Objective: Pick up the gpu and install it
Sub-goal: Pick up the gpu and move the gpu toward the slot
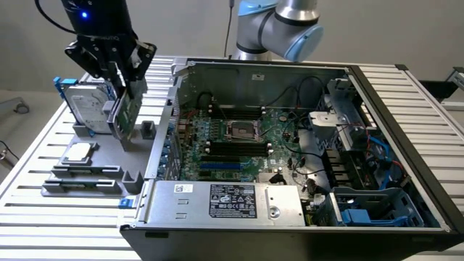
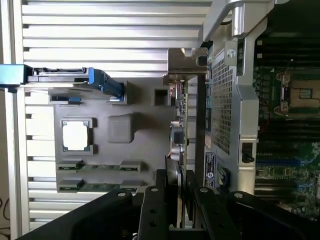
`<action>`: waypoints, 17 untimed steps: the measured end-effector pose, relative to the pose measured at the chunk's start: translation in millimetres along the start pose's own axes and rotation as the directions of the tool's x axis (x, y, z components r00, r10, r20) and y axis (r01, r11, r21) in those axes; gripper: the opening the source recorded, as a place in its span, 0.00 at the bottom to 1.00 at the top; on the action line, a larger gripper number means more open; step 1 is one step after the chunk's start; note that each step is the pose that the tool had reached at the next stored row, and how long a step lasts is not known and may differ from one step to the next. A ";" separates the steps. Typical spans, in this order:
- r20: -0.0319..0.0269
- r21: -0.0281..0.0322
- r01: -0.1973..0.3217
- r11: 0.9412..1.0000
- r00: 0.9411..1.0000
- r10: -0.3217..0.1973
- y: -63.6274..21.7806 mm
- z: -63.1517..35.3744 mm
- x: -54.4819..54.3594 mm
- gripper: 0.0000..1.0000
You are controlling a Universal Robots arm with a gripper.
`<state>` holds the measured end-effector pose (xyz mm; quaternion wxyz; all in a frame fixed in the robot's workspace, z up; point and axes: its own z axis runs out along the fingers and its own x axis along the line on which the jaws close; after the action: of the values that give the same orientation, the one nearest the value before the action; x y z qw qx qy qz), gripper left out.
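Left of the open computer case [image 1: 217, 242] in the exterior view, at the grey holder tray [image 1: 116, 156], the gpu [image 1: 125, 117] is standing on edge, a thin green board with a dark face. The gripper [image 1: 119, 81] is pointing straight down, clamping the card's top edge.

gpu [image 1: 125, 117]: upper edge hidden between the gripper [image 1: 120, 81] fingers | hard drive [image 1: 83, 109]: partly behind gpu | power supply [image 1: 225, 204] label: print too small to read | computer case [image 1: 417, 157]: cut off at lower edge
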<state>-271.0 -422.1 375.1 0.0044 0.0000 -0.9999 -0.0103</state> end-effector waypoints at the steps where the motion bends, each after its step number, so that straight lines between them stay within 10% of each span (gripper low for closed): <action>1: -0.001 0.000 0.000 1.000 1.000 0.000 0.1 -4.5 -3.4 0.26; 17: -0.036 0.000 -0.001 1.000 0.999 0.001 1.3 -63.5 -69.9 0.26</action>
<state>-200.5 -422.0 437.9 0.0226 -0.0001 -0.9997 -0.0103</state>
